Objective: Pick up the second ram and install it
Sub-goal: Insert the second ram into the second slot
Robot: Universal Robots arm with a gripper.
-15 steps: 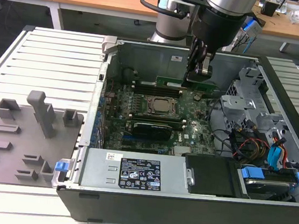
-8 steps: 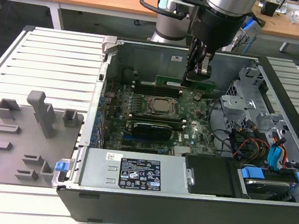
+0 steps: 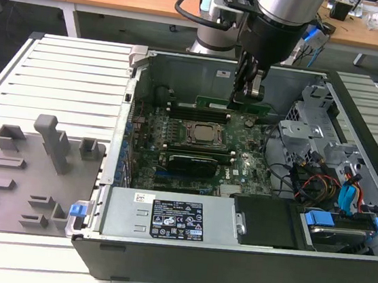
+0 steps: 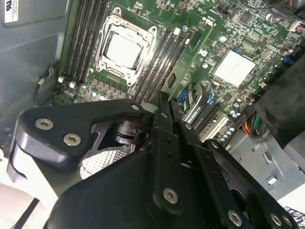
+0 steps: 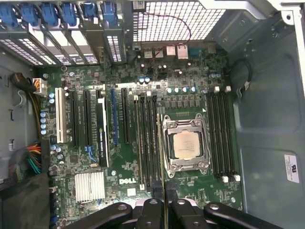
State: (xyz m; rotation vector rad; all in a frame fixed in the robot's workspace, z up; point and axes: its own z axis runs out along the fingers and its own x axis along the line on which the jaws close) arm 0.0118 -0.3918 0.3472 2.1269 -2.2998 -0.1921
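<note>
My gripper (image 3: 248, 102) hangs inside the open computer case (image 3: 114, 167), shut on the second ram (image 3: 214, 104), a thin green board held level. In the second wrist view the black fingers (image 4: 162, 119) clamp the ram (image 4: 194, 52), seen edge-on. The first wrist view shows the ram (image 5: 160, 152) as a thin line over the black slots (image 5: 147, 143) right beside the processor socket (image 5: 186, 145). I cannot tell whether the ram touches a slot. The gripper (image 5: 163, 202) is straight above that slot bank.
A grey plastic fixture (image 3: 29, 164) with upright blocks lies outside the case at the exterior view's left. Loose cables (image 3: 321, 177) and a drive bay (image 3: 333, 226) crowd the case's right side. A second bank of black slots (image 5: 221, 138) lies on the socket's other side.
</note>
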